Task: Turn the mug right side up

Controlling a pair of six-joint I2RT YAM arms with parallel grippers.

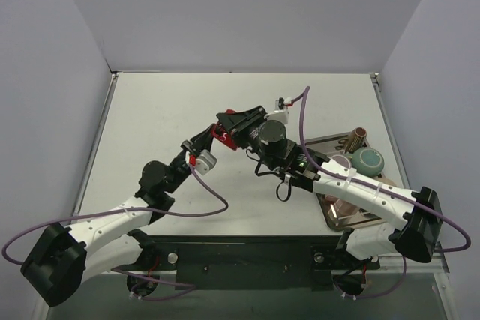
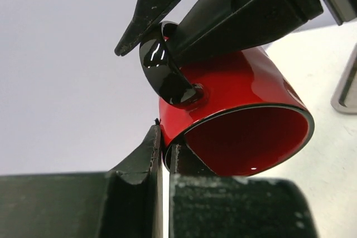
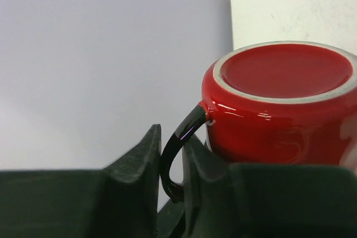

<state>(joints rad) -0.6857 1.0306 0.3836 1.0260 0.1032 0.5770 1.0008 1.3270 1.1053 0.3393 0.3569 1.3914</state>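
The red mug (image 1: 223, 138) with a black handle is held above the table between both arms, tilted on its side. In the left wrist view the mug (image 2: 240, 96) shows its open mouth. My left gripper (image 2: 165, 149) is shut on the mug's rim beside the handle (image 2: 165, 76). In the right wrist view the mug (image 3: 284, 110) shows its base. My right gripper (image 3: 172, 135) is shut on the black handle (image 3: 179, 146), one finger on each side. From above, the left gripper (image 1: 213, 142) and right gripper (image 1: 237, 127) meet at the mug.
A metal tray (image 1: 337, 219) lies at the right, under the right arm, holding a teal cup (image 1: 367, 160), a pinkish cup (image 1: 341, 162) and a copper-coloured item (image 1: 358, 135). A metal edge (image 2: 346, 85) shows in the left wrist view. Grey walls enclose the table.
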